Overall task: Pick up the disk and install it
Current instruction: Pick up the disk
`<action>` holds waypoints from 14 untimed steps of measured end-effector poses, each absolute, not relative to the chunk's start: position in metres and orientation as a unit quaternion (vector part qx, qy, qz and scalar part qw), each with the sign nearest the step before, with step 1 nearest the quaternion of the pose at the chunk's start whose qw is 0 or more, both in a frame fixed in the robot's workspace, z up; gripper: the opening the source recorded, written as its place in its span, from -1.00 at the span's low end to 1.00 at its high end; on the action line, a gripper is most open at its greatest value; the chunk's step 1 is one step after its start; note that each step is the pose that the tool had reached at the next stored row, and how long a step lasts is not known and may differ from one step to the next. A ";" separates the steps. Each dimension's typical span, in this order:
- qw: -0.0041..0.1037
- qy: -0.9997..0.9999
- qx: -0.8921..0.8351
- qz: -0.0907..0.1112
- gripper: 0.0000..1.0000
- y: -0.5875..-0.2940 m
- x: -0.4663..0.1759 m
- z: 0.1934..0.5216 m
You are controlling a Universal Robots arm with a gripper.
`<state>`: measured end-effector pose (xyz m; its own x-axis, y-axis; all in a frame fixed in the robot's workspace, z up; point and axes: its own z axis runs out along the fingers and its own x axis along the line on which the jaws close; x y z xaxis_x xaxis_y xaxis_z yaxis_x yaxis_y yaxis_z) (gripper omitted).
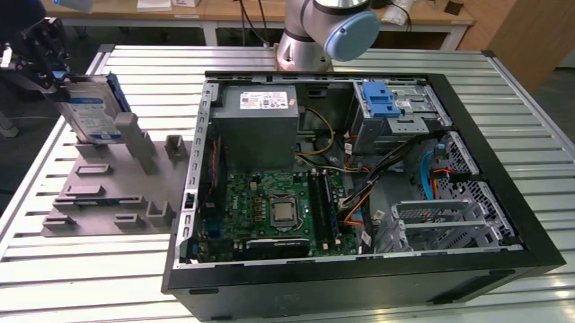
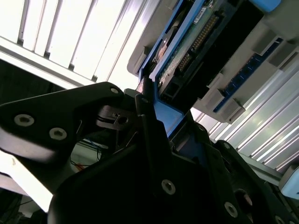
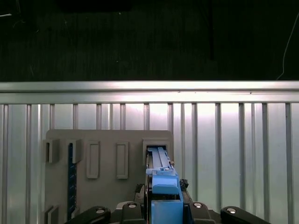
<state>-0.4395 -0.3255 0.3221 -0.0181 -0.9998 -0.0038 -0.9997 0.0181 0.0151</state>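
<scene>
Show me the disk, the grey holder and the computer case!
the disk (image 1: 90, 113), exterior view, on its white-and-blue label
the grey holder (image 1: 134, 178), exterior view, on its flat base
the computer case (image 1: 359, 282), exterior view, on its black wall

Bright, even overhead light in the exterior view; soft sheen on the silver aluminium tabletop (image 1: 512, 94), deep shade inside the open black computer case (image 1: 359, 286). Blown-out white slats in the second wrist view, with black fingers (image 2: 145, 116) gripping the blue-railed silver-metal disk (image 2: 196, 42) near silhouette. Blackness beyond the tabletop in the first wrist view.
</scene>
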 end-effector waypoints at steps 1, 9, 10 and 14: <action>0.004 -0.713 0.701 -0.007 -0.27 -0.326 -0.439 0.323; 0.004 -0.713 0.701 -0.007 -0.27 -0.326 -0.440 0.328; 0.004 -0.713 0.701 -0.007 -0.27 -0.326 -0.440 0.328; 0.004 -0.713 0.701 -0.007 -0.27 -0.326 -0.440 0.332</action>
<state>-0.4395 -0.3255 0.3323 -0.0182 -0.9998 -0.0041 -0.9997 0.0181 0.0150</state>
